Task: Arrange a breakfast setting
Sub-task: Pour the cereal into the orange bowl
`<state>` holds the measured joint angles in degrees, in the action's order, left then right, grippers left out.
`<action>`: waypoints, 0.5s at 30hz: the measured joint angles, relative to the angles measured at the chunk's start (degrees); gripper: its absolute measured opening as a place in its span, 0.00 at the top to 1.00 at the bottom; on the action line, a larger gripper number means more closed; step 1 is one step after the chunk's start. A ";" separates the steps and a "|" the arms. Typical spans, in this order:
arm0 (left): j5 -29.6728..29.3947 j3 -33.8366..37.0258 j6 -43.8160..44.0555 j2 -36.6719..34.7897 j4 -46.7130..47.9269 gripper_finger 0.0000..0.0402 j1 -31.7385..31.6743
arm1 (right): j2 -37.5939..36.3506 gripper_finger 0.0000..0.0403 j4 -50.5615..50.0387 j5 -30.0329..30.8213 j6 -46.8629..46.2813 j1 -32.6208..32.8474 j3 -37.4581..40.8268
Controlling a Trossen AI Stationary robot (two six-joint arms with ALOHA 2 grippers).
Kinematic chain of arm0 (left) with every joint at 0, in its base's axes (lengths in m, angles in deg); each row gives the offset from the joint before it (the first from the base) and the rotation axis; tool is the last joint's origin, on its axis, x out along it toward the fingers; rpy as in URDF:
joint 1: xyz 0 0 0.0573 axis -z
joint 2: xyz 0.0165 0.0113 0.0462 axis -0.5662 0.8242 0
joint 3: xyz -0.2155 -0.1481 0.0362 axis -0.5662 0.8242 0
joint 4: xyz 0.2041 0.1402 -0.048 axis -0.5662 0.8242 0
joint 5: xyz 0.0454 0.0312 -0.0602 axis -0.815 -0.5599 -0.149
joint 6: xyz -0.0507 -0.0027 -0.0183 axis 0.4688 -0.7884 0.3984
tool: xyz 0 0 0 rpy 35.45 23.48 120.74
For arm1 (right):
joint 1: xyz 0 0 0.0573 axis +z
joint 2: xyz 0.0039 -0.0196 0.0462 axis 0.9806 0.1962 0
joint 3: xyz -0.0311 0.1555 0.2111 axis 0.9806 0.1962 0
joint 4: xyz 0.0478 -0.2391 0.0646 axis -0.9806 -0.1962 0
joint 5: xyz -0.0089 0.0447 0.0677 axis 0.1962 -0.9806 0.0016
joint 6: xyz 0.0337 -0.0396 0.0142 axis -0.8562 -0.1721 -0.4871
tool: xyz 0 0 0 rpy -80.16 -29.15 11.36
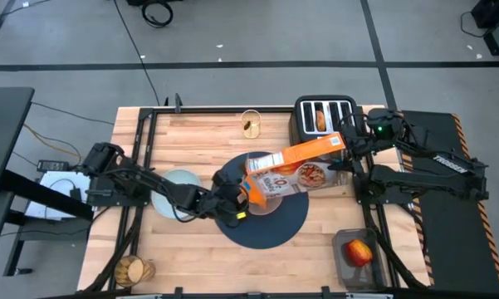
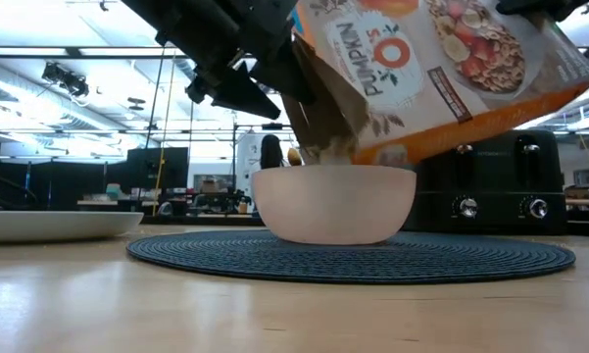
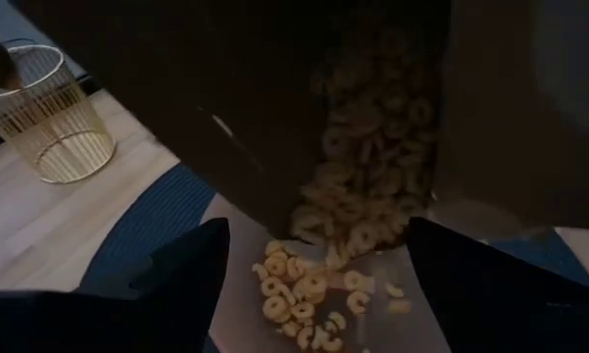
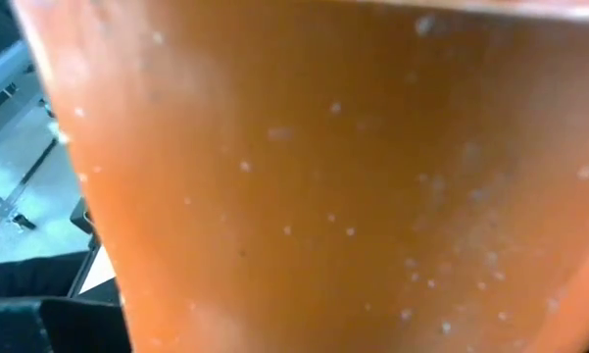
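High view shows the right gripper's fingers clamping the tilted orange cardboard cereal box [image 1: 295, 158], pouring ring-shaped cereal [image 3: 309, 284] into the pinkish bowl [image 2: 333, 203]; red apple [image 1: 359, 252] at four o'clock waits.

Orange cardboard cereal box [image 1: 295, 162] printed with white lettering and a bowl picture; tan cereal rings [image 3: 304, 284]; pinkish-white bowl [image 2: 333, 201] on a ribbed round navy placemat [image 2: 372, 257]; red apple [image 1: 359, 252] at 4 o'clock; pale wood table [image 1: 191, 133]; black toaster [image 1: 324, 116]

Orange cereal box [image 1: 295, 159] tilted open-end down, black toaster [image 1: 325, 117] behind it, possibly one slot filled
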<state>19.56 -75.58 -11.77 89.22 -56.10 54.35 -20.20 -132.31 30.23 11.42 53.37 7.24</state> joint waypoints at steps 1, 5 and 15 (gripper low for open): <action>0.06 -0.02 0.16 0.32 -0.50 0.21 -0.27 | -0.02 0.23 0.69 -0.19 -0.02 0.02 0.00; 0.02 -0.02 0.37 1.14 -0.67 0.21 -1.42 | -0.04 0.23 1.12 -0.23 -0.02 0.07 0.00; 3.24 -0.07 -1.10 2.27 -2.23 0.21 -2.70 | -0.07 0.23 3.91 0.54 -0.09 0.06 0.02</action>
<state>22.81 -75.64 -12.88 91.48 -58.33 51.66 -20.27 -128.40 30.77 11.33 53.42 7.26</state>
